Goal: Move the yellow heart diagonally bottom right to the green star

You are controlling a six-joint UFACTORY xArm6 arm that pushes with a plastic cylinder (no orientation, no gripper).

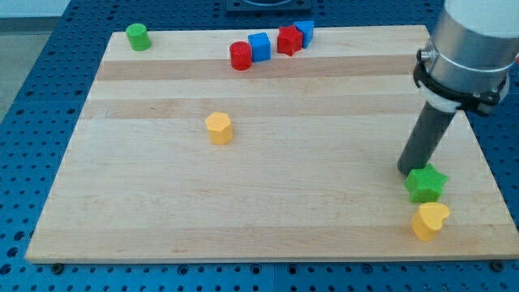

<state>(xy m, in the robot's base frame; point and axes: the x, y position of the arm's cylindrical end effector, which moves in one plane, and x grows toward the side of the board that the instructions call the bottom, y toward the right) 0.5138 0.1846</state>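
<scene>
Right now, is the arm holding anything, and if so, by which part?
Nothing is held. My tip rests on the board just up and to the view's left of the green star, close against it.

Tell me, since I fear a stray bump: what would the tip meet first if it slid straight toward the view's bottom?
Probably the green star, just beside my tip at its lower right; depth is unclear.

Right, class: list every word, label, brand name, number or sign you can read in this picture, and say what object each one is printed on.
None: no readable text, number or sign shows anywhere.
The wooden board, the green star, the yellow heart and the other coloured blocks are all plain.
The arm's grey housing above my tip carries no visible marking.
</scene>
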